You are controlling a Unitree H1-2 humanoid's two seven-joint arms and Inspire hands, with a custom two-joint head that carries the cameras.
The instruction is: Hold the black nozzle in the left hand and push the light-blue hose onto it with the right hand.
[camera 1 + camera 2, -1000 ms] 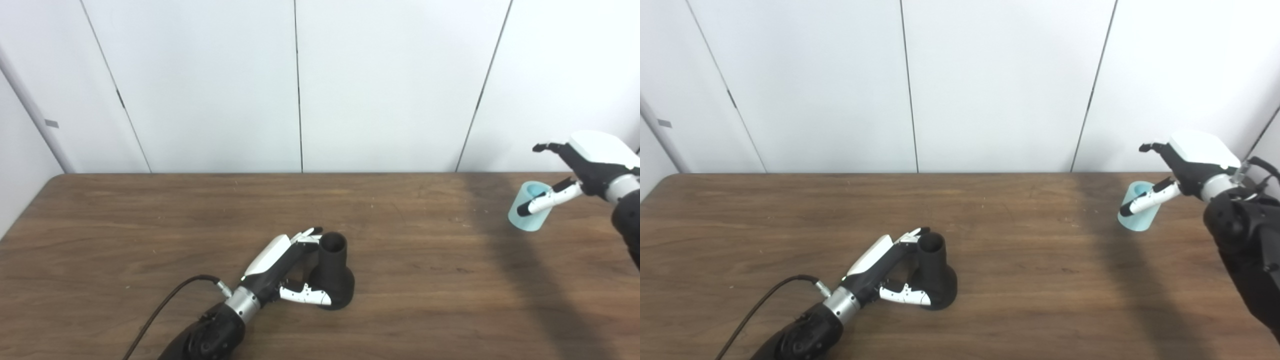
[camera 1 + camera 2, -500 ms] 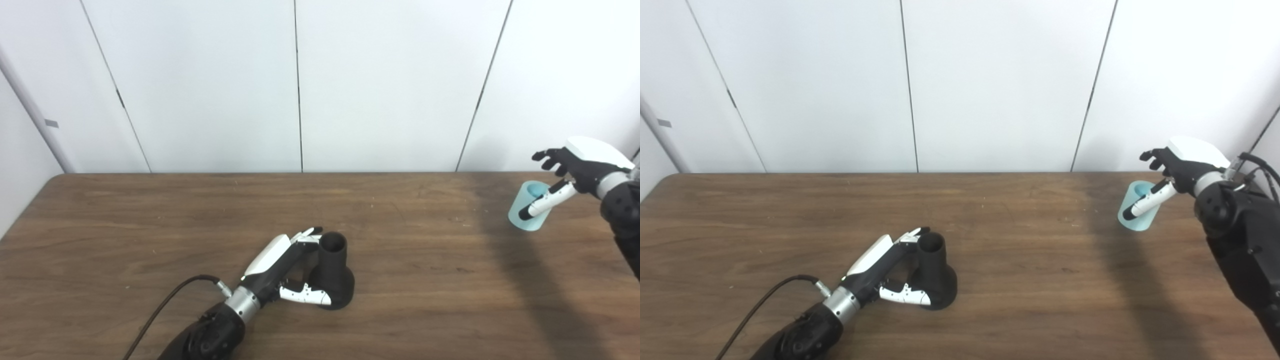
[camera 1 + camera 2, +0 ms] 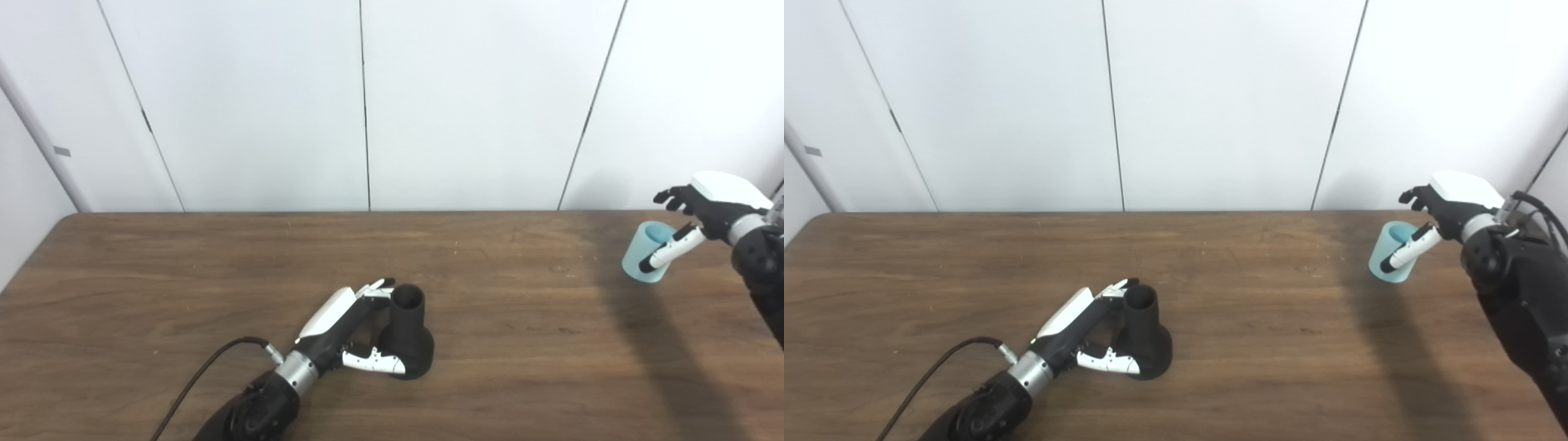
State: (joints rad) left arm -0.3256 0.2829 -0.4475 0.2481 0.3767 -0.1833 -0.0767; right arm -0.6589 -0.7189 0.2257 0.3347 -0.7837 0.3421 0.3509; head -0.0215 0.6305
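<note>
The black nozzle (image 3: 409,343) stands upright on the brown table (image 3: 184,275), wide base down. My left hand (image 3: 343,321) lies against its left side: straight fingers (image 3: 376,288) rest beside the neck and the thumb (image 3: 375,363) runs along the front of the base, not clenched. The light-blue hose (image 3: 634,256), a short tube with its mouth up, stands at the far right of the table. My right hand (image 3: 704,205) hovers open at it, thumb (image 3: 664,251) across its front and dark fingers spread behind the rim.
A black cable (image 3: 202,373) trails from my left wrist over the table's front left. White wall panels (image 3: 367,104) rise directly behind the table's far edge. The hose stands close to the table's right end.
My right hand has sunk lower and drawn in over the hose, its fingers dropping towards the rim. The left hand and the nozzle have not moved.
</note>
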